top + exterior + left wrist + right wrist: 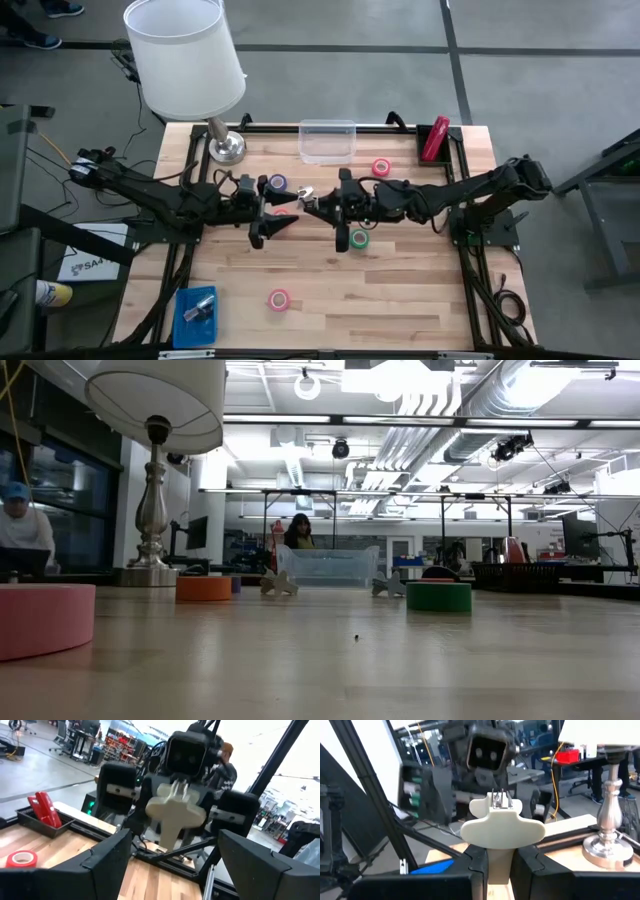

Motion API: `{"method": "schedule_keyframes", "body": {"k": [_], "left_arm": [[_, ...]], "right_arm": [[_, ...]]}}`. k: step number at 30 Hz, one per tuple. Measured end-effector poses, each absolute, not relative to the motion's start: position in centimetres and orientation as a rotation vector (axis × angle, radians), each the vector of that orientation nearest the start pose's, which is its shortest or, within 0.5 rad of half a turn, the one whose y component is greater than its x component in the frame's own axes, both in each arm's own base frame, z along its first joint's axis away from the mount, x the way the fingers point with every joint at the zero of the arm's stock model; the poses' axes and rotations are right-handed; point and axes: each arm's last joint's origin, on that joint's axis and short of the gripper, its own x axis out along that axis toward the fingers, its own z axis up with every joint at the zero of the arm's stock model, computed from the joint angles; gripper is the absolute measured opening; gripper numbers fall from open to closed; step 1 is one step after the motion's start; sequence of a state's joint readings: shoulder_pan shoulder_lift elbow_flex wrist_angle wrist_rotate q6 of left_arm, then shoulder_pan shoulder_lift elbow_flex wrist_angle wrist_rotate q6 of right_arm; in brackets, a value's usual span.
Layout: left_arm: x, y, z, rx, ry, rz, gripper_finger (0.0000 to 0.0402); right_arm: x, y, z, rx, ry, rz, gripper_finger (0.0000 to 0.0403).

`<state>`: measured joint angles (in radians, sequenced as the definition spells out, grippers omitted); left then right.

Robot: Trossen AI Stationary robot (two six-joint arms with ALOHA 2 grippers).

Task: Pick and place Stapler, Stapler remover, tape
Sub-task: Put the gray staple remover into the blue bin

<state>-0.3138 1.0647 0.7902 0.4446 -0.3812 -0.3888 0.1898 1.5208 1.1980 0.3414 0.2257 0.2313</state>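
My right gripper (314, 203) (499, 856) is at mid-table, shut on a cream staple remover (501, 827) whose metal claws (498, 800) point at the left arm. My left gripper (273, 218) (175, 870) faces it from the table's left, open wide, with the remover (175, 812) just beyond its fingertips. The red stapler (435, 138) (44, 807) rests in a dark tray at the far right corner. On the wood lie tape rolls: purple (277, 183), pink (381, 167), green (359, 238) (438, 596), orange (203, 588) and another pink (279, 299) (40, 618). My right gripper pinches the staple remover by its narrow stem (499, 865), below the two wide wings, between both fingers. The fingers come level from the table's right and lie along the stem. The remover looks lifted clear of the table, its claws pointing away from the fingers.
A clear plastic box (327, 140) (330, 567) stands at the far edge, a lamp (226, 145) at the far left corner. A blue tray (196, 310) lies near the left corner. Two pale claw-shaped pieces (279, 584) (389, 588) stand before the box. A person (299, 532) is behind the table.
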Motion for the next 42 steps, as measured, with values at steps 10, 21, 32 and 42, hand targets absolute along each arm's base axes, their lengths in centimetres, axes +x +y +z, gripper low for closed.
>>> {"method": "schedule_keyframes", "body": {"k": [10,21,32,42], "left_arm": [[22.9,-6.3,34.2,-0.428,-0.172,0.041,0.0295],[22.9,-6.3,34.2,-0.421,-0.173,0.043,0.0295],[22.9,-6.3,34.2,-0.42,-0.171,0.043,0.0295],[23.0,-6.3,34.0,-0.414,-0.154,0.056,0.028]], "right_arm": [[36.5,6.3,33.5,0.244,-0.063,-0.031,0.0036],[37.0,5.7,33.1,0.264,-0.072,-0.019,0.0036],[38.1,5.8,32.0,0.283,-0.088,-0.005,0.0036],[38.1,5.7,32.0,0.277,-0.086,-0.013,0.0036]]}}
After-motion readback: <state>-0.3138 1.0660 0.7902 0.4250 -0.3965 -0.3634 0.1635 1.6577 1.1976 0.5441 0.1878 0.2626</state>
